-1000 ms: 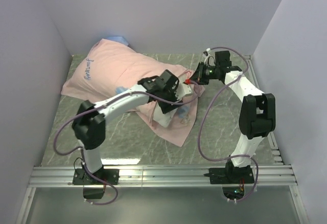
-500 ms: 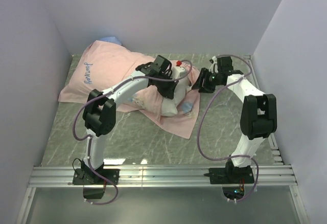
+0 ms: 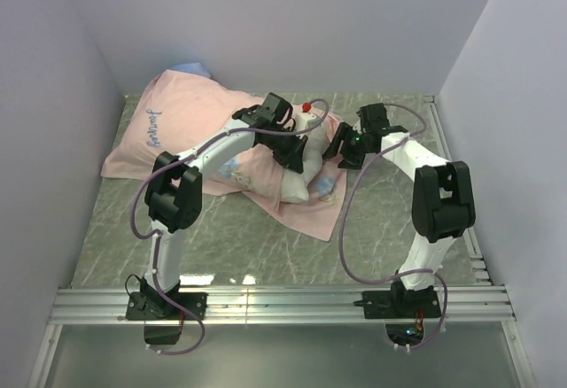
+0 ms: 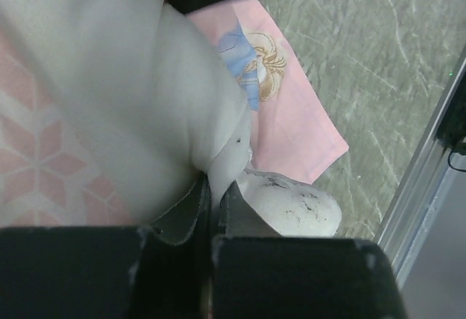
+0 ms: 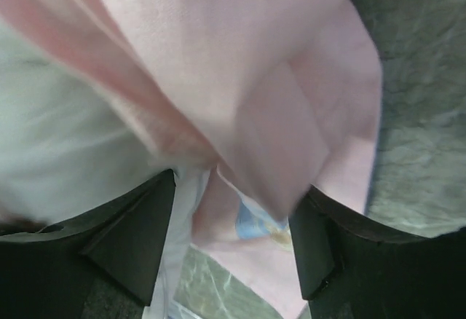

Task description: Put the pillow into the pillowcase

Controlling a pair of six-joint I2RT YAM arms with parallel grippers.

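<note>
The pale pink pillowcase (image 3: 190,122) lies across the back left of the table, bulging, with its open end toward the middle. A white part of the pillow (image 3: 297,189) sticks out of that open end. My left gripper (image 3: 299,151) is over it. In the left wrist view the left gripper (image 4: 215,188) is shut on a fold of the white pillow (image 4: 131,79), with the pink, printed pillowcase (image 4: 291,108) behind. My right gripper (image 3: 339,151) stands just to the right. The right gripper (image 5: 233,224) is open, with a pink flap of the pillowcase (image 5: 240,57) hanging between its fingers and the pillow (image 5: 58,137) to the left.
The green marbled tabletop (image 3: 399,220) is enclosed by pale walls on three sides. A metal rail (image 3: 283,304) runs along the near edge, where both arm bases are bolted. A blue patch of cloth (image 3: 190,69) shows at the back behind the pillowcase.
My left gripper has shut on the pillow and moved toward the back. My right gripper has opened and come a little nearer, over the pillowcase's open end.
</note>
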